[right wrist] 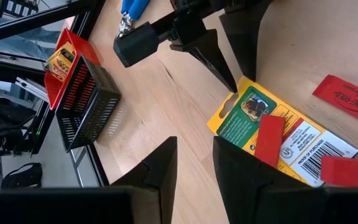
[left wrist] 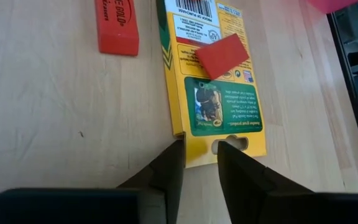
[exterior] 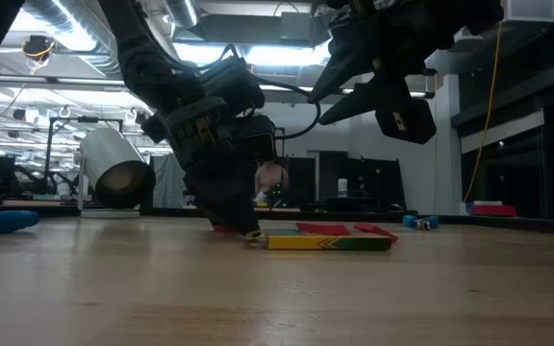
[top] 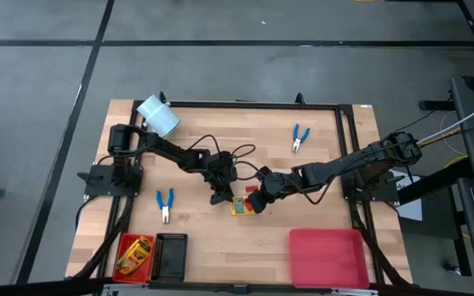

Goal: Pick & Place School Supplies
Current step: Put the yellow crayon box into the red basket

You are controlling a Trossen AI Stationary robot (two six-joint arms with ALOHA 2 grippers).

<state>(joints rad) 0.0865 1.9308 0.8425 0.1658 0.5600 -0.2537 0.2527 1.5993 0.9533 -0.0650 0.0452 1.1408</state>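
1. My wooden table stands on a grey floor crossed by dark lines;
2. Beyond the far edge I see bright ceiling lights and exposed ducts;
3. To the right, dark window panels.

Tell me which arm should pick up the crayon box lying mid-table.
Left, probably. The left gripper is down at the table with its fingertips straddling the edge of the crayon box. The right gripper hovers above it, open, and a red piece lies on top.
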